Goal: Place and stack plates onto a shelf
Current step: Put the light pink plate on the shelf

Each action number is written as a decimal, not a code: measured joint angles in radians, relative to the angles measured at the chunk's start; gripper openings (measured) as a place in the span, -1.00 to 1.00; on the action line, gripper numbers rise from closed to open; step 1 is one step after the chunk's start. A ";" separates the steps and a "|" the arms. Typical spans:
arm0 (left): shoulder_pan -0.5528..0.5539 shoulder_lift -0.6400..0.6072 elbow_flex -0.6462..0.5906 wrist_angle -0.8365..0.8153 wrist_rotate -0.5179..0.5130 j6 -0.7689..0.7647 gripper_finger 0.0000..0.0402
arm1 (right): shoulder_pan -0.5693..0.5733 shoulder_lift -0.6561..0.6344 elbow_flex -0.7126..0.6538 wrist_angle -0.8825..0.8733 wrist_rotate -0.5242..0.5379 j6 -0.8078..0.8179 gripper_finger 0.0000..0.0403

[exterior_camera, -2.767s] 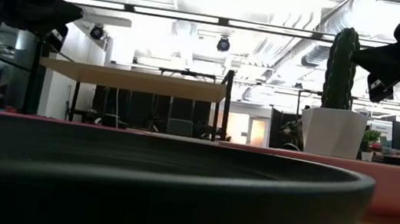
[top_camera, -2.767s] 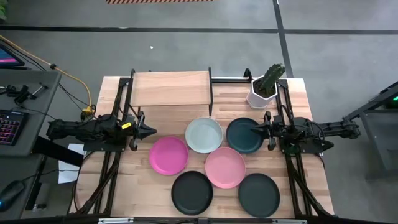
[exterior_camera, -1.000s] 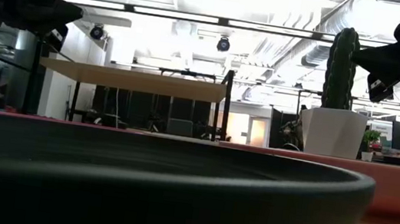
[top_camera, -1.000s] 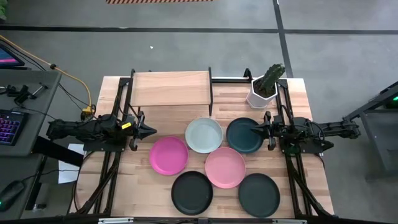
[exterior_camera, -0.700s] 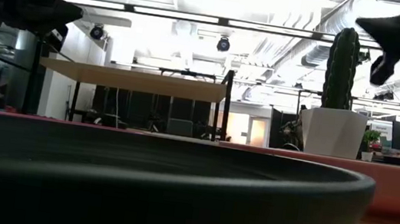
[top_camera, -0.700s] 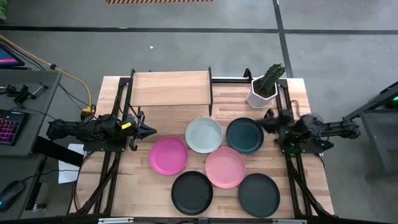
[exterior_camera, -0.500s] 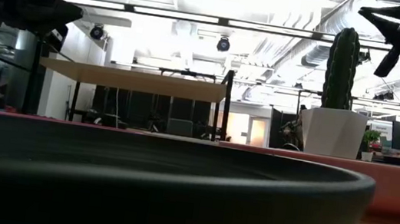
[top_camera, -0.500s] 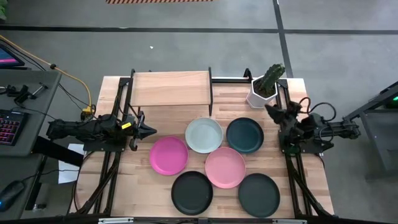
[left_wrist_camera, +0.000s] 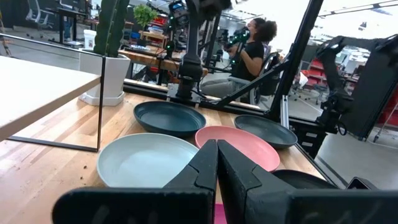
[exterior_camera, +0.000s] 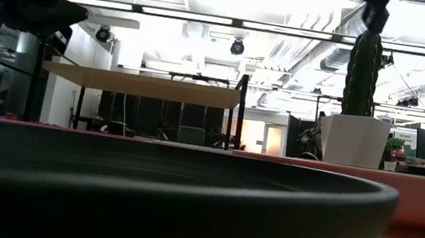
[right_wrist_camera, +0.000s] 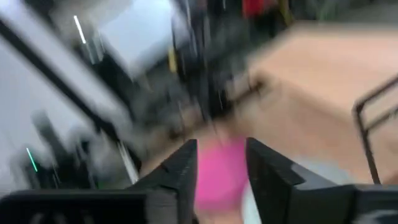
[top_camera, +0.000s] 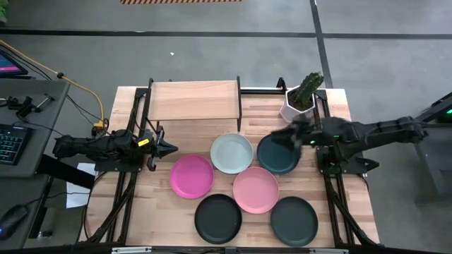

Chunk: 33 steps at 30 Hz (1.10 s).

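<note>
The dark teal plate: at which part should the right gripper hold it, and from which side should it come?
Probably by the rim on its right edge. The dark teal plate lies flat, so only its raised rim offers a hold. The mint-white plate and light pink plate crowd the other edges, and the right gripper, open, is above it.

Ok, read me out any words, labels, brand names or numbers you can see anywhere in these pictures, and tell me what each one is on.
None can be read.
The plates, such as the magenta plate, the shelf and the white plant pot: no lettering visible.
Left gripper and right gripper: no markings legible.
Keyboard at the side desk: keys too small to read.
</note>
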 joint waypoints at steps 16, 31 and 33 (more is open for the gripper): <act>0.000 0.000 0.000 0.000 0.000 0.000 -1.00 | 0.014 0.563 0.433 -0.672 -0.156 -0.111 -0.17; 0.000 0.000 0.000 0.000 0.000 0.000 -1.00 | -0.010 0.896 0.433 -0.609 -0.268 -0.522 -0.17; 0.000 0.000 0.000 0.000 0.000 0.000 -1.00 | -0.010 0.923 0.433 -0.595 -0.266 -0.535 -0.17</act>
